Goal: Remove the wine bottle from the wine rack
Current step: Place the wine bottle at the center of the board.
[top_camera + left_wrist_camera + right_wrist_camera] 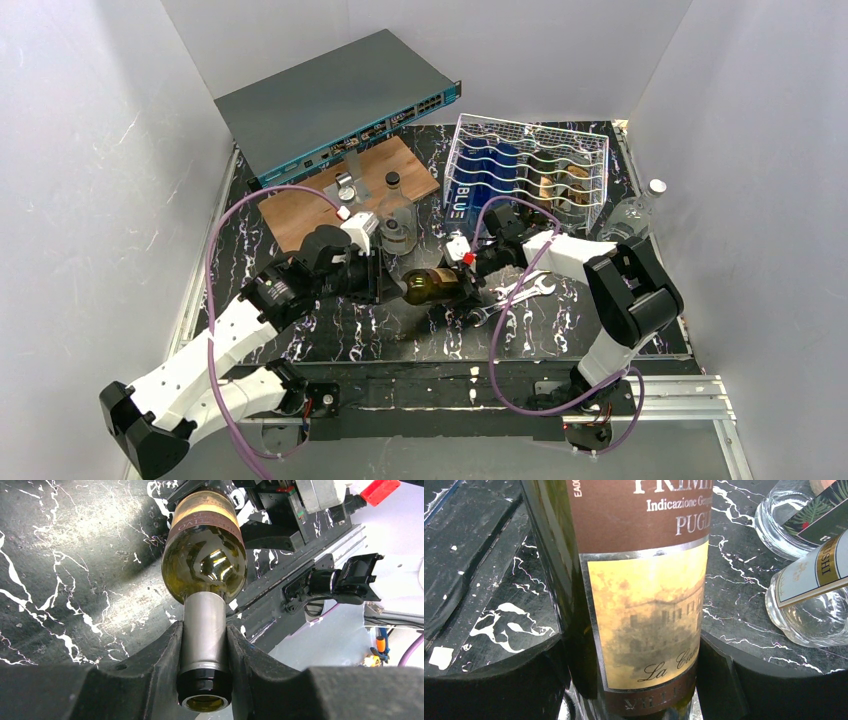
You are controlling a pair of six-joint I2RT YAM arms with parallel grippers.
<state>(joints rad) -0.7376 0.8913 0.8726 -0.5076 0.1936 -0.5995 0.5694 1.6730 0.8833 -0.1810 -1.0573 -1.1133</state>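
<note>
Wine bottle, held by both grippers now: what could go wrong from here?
1. The left gripper pinches only the smooth neck; if the right gripper releases the body, the wine bottle could sag or slip.
2. Small clear bottles sit close by; a swing might knock them.

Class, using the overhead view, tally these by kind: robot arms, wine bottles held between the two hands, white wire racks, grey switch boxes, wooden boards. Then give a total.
robot arms: 2 (left arm, right arm)
wine bottle: 1
white wire rack: 1
grey switch box: 1
wooden board: 1
Total: 6
</note>
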